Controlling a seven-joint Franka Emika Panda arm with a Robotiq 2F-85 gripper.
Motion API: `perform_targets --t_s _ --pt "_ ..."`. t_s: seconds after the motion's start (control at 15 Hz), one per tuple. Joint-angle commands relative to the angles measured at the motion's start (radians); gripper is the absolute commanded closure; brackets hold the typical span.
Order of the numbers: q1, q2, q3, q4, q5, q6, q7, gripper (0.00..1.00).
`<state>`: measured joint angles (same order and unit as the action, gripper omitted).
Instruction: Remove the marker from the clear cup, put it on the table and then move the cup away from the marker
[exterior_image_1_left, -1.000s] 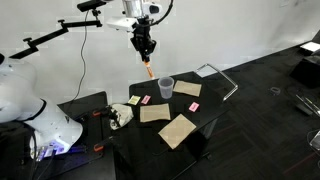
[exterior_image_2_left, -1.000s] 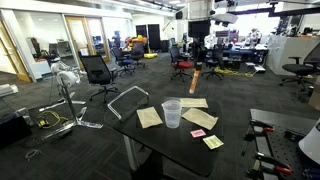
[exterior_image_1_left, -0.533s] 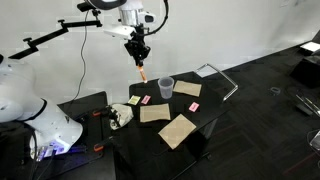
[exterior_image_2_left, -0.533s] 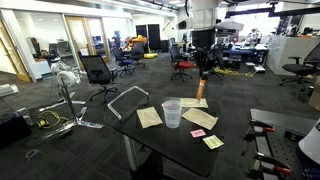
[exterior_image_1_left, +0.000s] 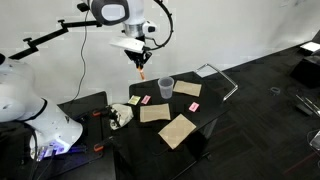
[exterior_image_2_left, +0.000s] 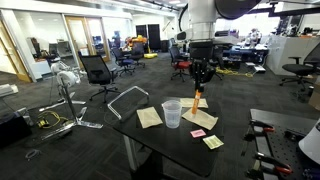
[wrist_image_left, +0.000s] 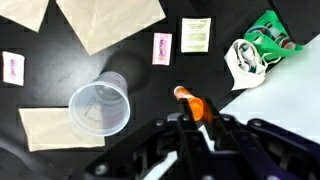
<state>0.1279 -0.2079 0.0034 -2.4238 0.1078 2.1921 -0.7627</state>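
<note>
The gripper (exterior_image_2_left: 199, 84), upper centre in an exterior view, grips the top end of the marker (exterior_image_2_left: 197, 99), which looks light, stiff and slick, and so may pivot.

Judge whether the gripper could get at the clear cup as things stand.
Probably not yet: the gripper is shut on the marker, above the table. The cup itself stands upright with nothing over it.

On my feed I read these colours: orange-red marker (wrist_image_left: 189, 101); black gripper (wrist_image_left: 192, 124); colourless, see-through clear cup (wrist_image_left: 100, 106); plain black tabletop (wrist_image_left: 62, 62); tan cardboard pieces (wrist_image_left: 112, 20); pink squares (wrist_image_left: 161, 47); pale yellow-green packet (wrist_image_left: 196, 33); green-and-white bundle (wrist_image_left: 258, 48).
</note>
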Motion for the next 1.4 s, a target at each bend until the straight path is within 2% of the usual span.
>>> perform_targets --t_s 0.0,0.27,0.33,0.47,0.67,0.73,1.07,1.33 --pt "0.023 0.049 -0.008 -0.017 0.066 0.089 -0.175 0.96" --pt "0.027 0.106 0.002 -0.027 0.146 0.182 -0.406 0.96" --pt "0.009 0.09 0.014 -0.016 0.104 0.133 -0.313 0.82" --pt "0.008 0.111 0.016 -0.019 0.123 0.156 -0.371 0.82" --pt "0.009 0.116 0.017 -0.019 0.123 0.158 -0.374 0.82" --pt "0.014 0.128 0.011 -0.014 0.173 0.171 -0.432 0.96" --pt "0.009 0.179 0.004 0.003 0.365 0.201 -0.681 0.96" --pt "-0.02 0.233 0.012 0.025 0.445 0.201 -0.831 0.96"
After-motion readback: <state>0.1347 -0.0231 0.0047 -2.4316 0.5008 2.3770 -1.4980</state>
